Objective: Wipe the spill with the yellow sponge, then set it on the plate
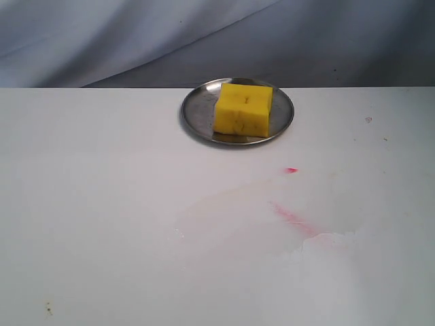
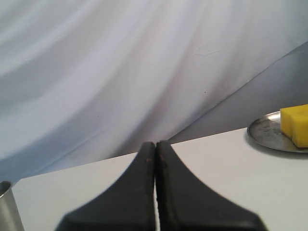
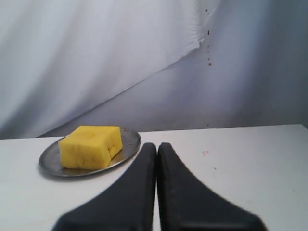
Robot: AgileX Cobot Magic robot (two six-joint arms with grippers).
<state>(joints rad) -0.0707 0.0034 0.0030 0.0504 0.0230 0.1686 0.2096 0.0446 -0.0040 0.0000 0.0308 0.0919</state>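
The yellow sponge (image 1: pixel 243 109) rests on the silver plate (image 1: pixel 197 109) at the back middle of the white table; both also show in the right wrist view as the sponge (image 3: pixel 91 147) on the plate (image 3: pixel 129 143), and in the left wrist view as the sponge (image 2: pixel 295 125) on the plate (image 2: pixel 264 131). No tan-amber spill shows; only a faint wiped sheen (image 1: pixel 224 210) lies on the table. My left gripper (image 2: pixel 155 144) is shut with nothing in it, well away from the plate. My right gripper (image 3: pixel 157 146) is shut and empty, held well above the table. Neither gripper appears in the exterior view.
Pink-red smear marks (image 1: pixel 293 219) and a small red dot (image 1: pixel 291 170) lie on the table in front of the plate. A metal cylinder (image 2: pixel 9 207) stands at the edge of the left wrist view. A grey-blue cloth backdrop (image 1: pixel 204 34) hangs behind the table.
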